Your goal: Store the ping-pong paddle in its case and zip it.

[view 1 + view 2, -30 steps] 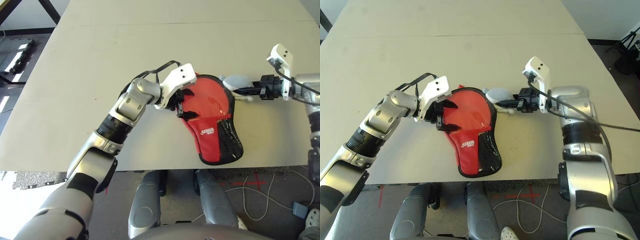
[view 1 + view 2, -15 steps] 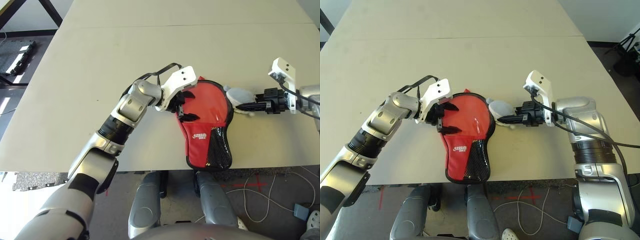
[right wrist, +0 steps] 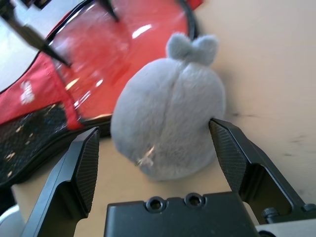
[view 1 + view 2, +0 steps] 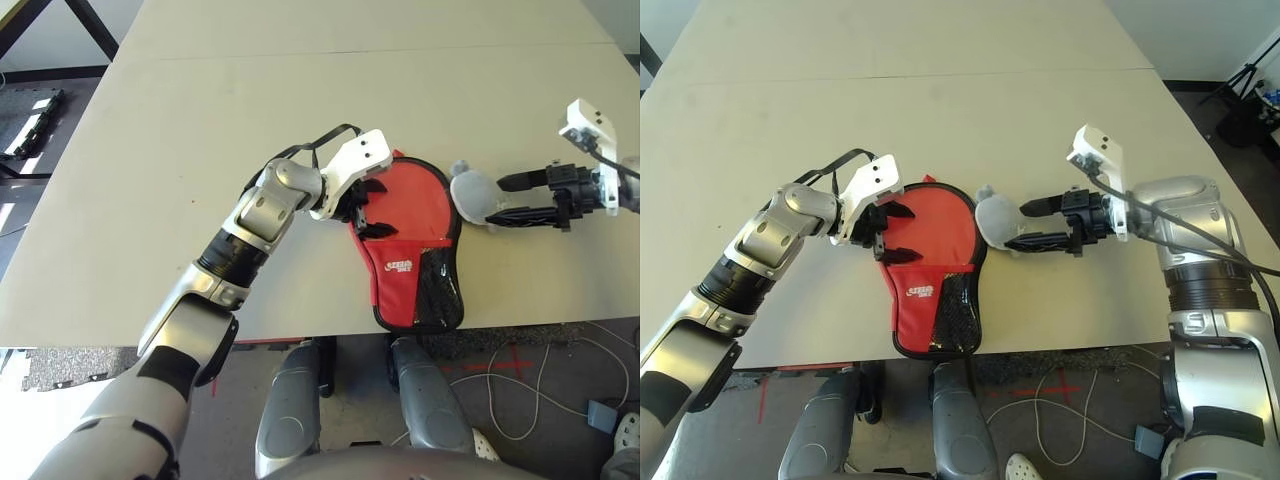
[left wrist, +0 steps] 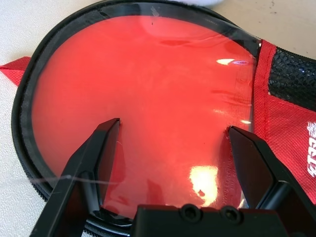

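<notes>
The red case [image 4: 420, 205], trimmed with a black zipper, lies flat near the table's front edge, its mesh-pocket end [image 4: 952, 310] pointing at that edge. My left gripper [image 4: 375, 210] is open, both fingers resting on the case's round glossy part [image 5: 148, 74]. To the right my right gripper [image 4: 1020, 227] is open, its fingers [image 3: 229, 153] on either side of a grey-blue plush lump [image 3: 168, 123] that lies against the case's right rim. The ping-pong paddle is hidden.
The case's narrow end reaches the table's front edge [image 4: 300, 335]. A seam [image 4: 300, 55] crosses the beige tabletop at the back. Cables [image 4: 540, 400] lie on the floor below the right front.
My right gripper has opened and drawn back to the right, off the plush lump. The case's narrow end has swung left and now points straight at the front edge. My left gripper has stayed put.
</notes>
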